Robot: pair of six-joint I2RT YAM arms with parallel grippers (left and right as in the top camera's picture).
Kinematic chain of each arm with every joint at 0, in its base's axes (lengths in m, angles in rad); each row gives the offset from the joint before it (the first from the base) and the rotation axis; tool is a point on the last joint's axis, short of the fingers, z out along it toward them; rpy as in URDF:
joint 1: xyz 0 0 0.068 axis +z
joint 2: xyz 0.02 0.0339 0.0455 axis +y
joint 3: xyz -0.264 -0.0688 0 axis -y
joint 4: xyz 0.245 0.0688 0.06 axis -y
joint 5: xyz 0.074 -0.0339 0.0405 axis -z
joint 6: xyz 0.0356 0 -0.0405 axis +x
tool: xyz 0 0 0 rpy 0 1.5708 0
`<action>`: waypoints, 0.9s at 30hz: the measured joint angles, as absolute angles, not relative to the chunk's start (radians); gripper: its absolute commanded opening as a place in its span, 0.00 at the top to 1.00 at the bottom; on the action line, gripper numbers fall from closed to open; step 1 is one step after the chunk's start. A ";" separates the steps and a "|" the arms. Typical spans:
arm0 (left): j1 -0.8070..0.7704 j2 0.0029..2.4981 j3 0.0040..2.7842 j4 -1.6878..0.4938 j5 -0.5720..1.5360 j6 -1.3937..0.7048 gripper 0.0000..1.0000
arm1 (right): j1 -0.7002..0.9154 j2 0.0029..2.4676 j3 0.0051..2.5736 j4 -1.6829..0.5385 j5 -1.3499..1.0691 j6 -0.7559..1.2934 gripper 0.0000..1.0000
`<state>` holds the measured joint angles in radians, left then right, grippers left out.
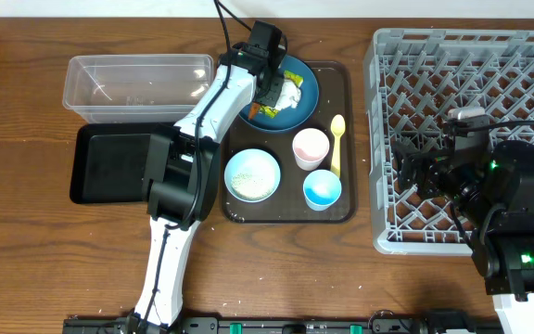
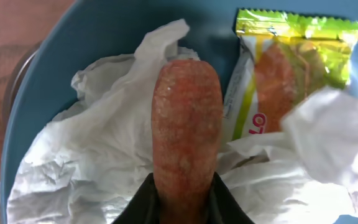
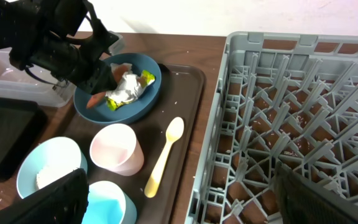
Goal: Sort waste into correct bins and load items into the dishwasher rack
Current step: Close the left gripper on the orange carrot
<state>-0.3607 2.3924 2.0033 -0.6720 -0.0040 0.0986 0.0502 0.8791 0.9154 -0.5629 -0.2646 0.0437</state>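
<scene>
**Over the dark blue plate, the carrot stick is gripped by the left arm**

Above the dark blue plate (image 1: pixel 306 79), at the far end of the brown serving tray (image 1: pixel 346 93), the left gripper (image 2: pixel 185 202) is seen clamped on the small orange carrot stick (image 2: pixel 186 130). The stick is pinched at its near end between the black fingers. Its free end is pointed out over the crumpled white napkin (image 2: pixel 92 162). Whether stick and napkin touch cannot be told. The yellow-green-orange wrapper (image 2: pixel 291 62) is found just beside the napkin, partly tucked under it, on the same plate.

On the near half of the tray, the light blue bowl (image 1: pixel 228 172) is set with white rice grains (image 1: pixel 248 184) inside it. The pale pink cup (image 1: pixel 310 148) and the small light blue cup (image 1: pixel 322 189) are stood upright beside it. The pale yellow spoon (image 1: pixel 336 141) is laid along the tray's right edge.

The clear tub (image 1: pixel 137 93) and the black tray (image 1: pixel 109 162) are placed left of the serving tray. The right gripper (image 1: pixel 413 173) is held over the grey dishwasher rack (image 1: pixel 375 139), its jaws spread wide with nothing between them.
</scene>
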 measured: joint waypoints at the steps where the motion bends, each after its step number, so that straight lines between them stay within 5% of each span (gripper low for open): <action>1: -0.361 2.392 2.003 -0.672 -0.004 0.097 0.92 | 0.050 0.879 0.915 -0.563 -0.265 0.044 0.07; 6: -0.361 2.392 2.003 -0.672 -0.004 0.093 0.70 | 0.050 0.879 0.915 -0.564 -0.265 0.043 0.07; 19: -0.361 2.392 2.003 -0.670 -0.007 0.085 0.81 | 0.050 0.879 0.915 -0.564 -0.265 0.044 0.07; 27: -0.361 2.392 2.000 -0.658 -0.007 0.085 0.64 | 0.050 0.879 0.915 -0.564 -0.265 0.043 0.07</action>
<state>-0.3607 2.3924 2.0003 -0.6582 -0.0071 0.0853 0.0502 0.8791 0.9154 -0.5640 -0.2649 0.0433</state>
